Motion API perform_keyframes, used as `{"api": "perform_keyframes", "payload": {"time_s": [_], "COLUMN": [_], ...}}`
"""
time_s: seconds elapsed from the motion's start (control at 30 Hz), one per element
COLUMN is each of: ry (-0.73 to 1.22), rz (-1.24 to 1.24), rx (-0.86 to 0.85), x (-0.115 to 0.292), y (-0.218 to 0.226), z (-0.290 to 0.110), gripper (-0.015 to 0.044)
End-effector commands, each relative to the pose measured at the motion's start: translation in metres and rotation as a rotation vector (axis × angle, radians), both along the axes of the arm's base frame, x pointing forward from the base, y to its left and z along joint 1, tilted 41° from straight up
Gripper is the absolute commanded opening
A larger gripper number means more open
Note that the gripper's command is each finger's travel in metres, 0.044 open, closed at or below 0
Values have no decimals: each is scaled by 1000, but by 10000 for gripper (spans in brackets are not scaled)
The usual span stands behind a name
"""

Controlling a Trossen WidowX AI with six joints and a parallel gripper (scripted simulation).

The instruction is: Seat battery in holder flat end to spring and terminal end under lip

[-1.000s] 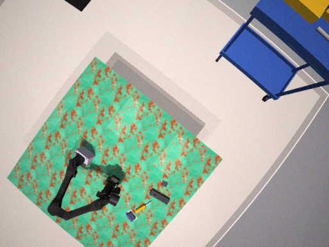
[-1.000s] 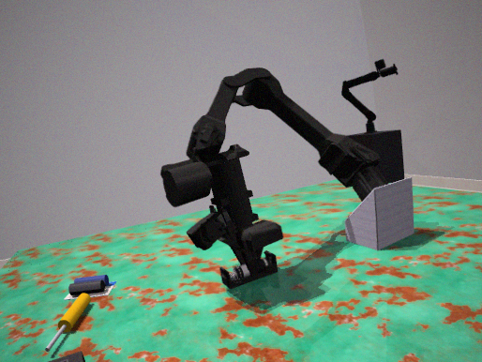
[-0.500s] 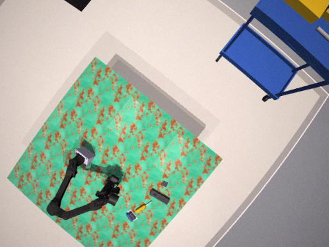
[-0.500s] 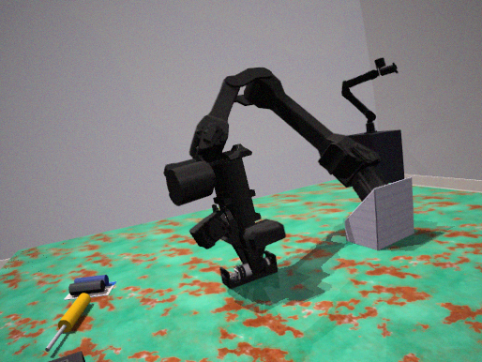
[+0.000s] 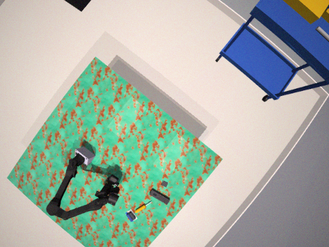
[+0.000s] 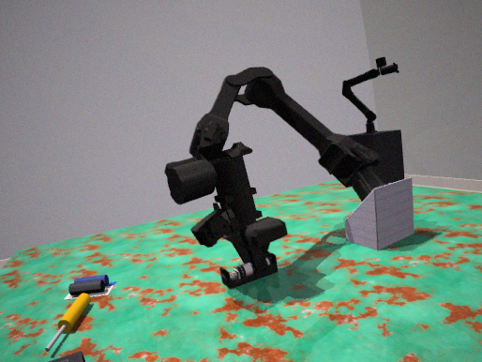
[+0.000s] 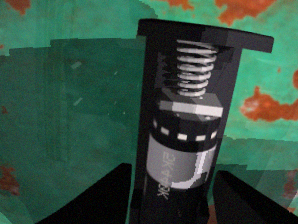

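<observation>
The black holder (image 6: 250, 280) (image 7: 231, 75) is low over or on the mat, below my gripper; contact underneath is unclear. Its coiled spring (image 7: 195, 70) shows at the end wall farthest up in the wrist view. The battery (image 6: 247, 268) (image 7: 175, 162), black with a silver band, lies lengthwise in the holder, with a pale plate between its flat end and the spring. My gripper (image 7: 173, 177) is open, its black fingers on either side of the holder and battery, with narrow gaps showing at the tips. The battery's terminal end and the lip are hidden in the wrist view.
A yellow screwdriver (image 5: 141, 208) (image 6: 75, 311) lies near blue and dark cylinders (image 5: 131, 215) (image 6: 87, 286) on a white card. A long dark box (image 5: 159, 196) and a small dark block (image 5: 164, 183) lie farther right in the overhead view.
</observation>
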State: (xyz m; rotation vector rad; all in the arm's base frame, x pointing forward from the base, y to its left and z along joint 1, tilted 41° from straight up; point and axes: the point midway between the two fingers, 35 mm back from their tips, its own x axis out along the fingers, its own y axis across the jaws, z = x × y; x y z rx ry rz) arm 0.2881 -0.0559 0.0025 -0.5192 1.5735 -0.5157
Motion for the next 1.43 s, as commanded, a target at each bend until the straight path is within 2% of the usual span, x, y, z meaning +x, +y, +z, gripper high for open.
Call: {"api": "perform_keyframes", "payload": {"time_s": [0.0, 0.3, 0.37, 0.63, 1.4], "ry": [-15, -15, -4, -14, -14], "rz": [-1, -2, 1, -2, -2], "rx": [4, 4, 0, 7, 7], "x": [3, 3, 1, -2, -3], "y": [7, 8, 11, 57, 58], "z": [8, 9, 12, 64, 63], "gripper": [174, 174, 226, 436, 440]}}
